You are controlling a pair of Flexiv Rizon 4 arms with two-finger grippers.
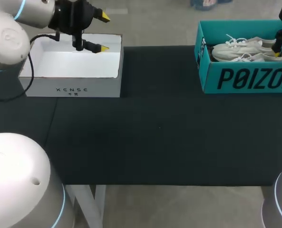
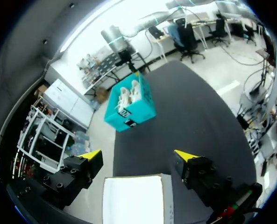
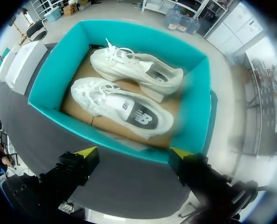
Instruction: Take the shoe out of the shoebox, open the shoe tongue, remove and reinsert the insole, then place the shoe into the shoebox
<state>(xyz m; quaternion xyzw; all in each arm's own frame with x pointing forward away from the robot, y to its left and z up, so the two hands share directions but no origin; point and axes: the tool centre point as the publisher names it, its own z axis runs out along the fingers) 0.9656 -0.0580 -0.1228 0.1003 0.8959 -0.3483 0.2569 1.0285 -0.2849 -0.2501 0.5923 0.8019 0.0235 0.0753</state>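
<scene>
A teal shoebox stands at the table's far right, holding two white shoes. In the right wrist view the teal shoebox lies ahead of and below my right gripper, with one shoe flat nearer the fingers and the other shoe flat behind it. That gripper is open and hovers above the box, touching nothing; only part of it shows in the head view. My left gripper hangs open over a white box at the far left. The left wrist view shows the left gripper open above the white box.
The white open box is empty inside. Black tabletop stretches between the two boxes. The teal box appears far ahead in the left wrist view.
</scene>
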